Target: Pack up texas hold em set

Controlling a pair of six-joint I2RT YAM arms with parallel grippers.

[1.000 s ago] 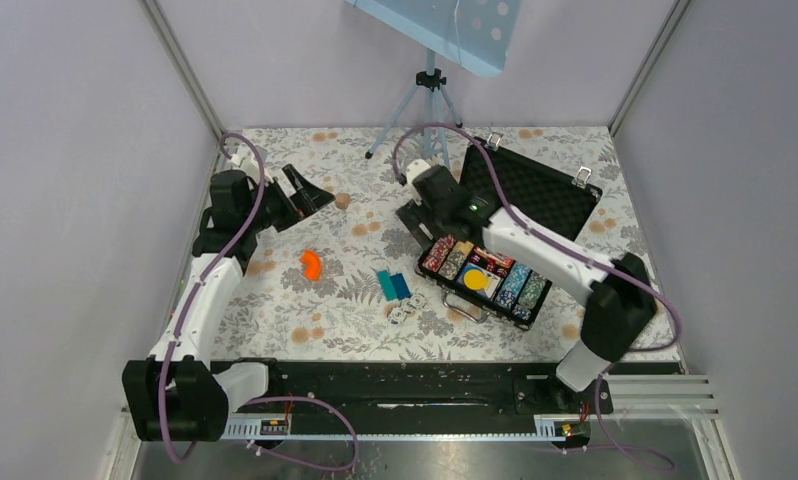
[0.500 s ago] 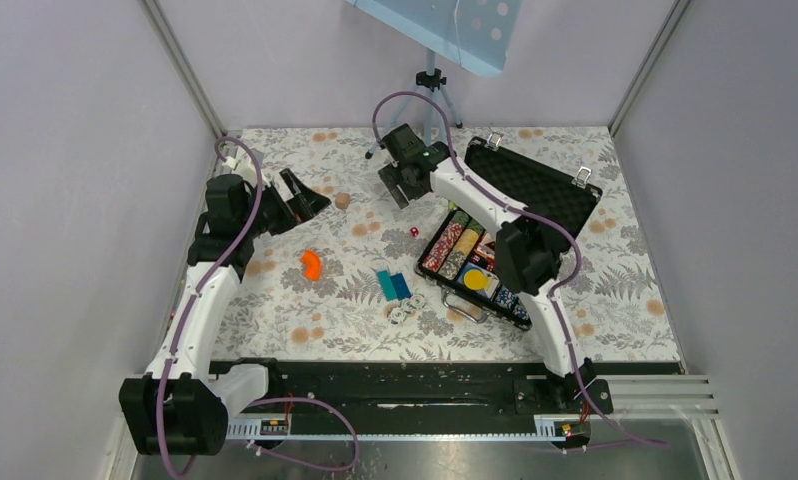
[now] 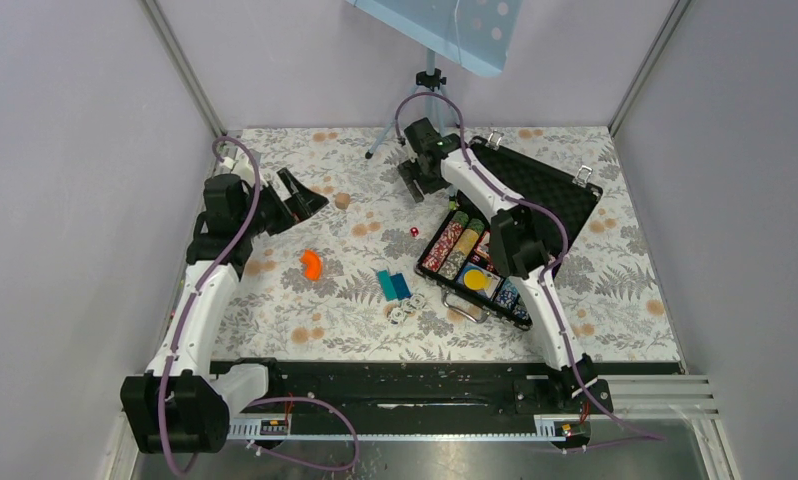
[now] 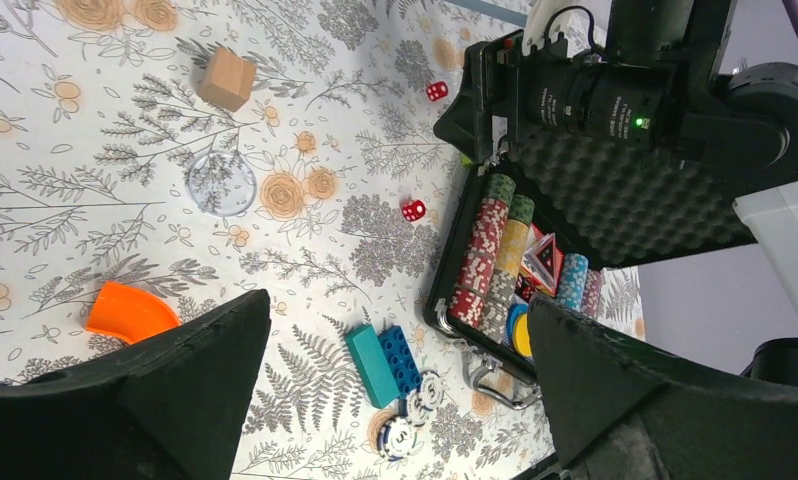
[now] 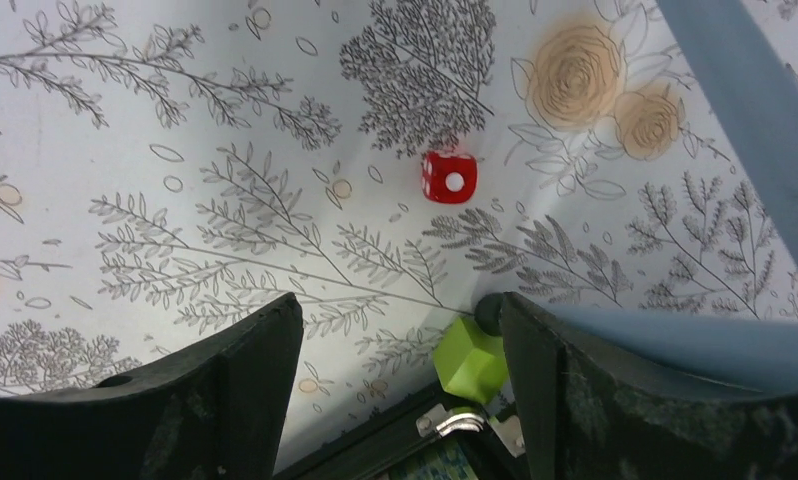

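The black case lies open at the right, its chip tray (image 3: 523,318) near me and its foam lid (image 3: 545,192) behind. Rows of chips (image 4: 487,255) fill the tray. Three loose chips (image 3: 405,312) lie left of the handle (image 4: 490,372). One red die (image 3: 413,231) rests by the tray's left corner; another red die (image 5: 449,177) lies ahead of my right gripper (image 5: 400,310). That gripper (image 3: 418,185) hovers open beyond the tray's far corner, with a green cube (image 5: 472,360) beside its right finger. My left gripper (image 3: 300,195) is open and empty at the back left.
A teal brick and a blue brick (image 3: 393,285) lie side by side mid-table, with an orange curved piece (image 3: 312,263) to their left. A brown cube (image 3: 342,200) and a clear disc (image 4: 221,182) sit near the left gripper. A tripod (image 3: 430,90) stands behind the right gripper.
My right arm has swung back from beside the tray's left corner to the far corner by the lid, its jaws closing slightly, uncovering the red die. The left arm has barely moved.
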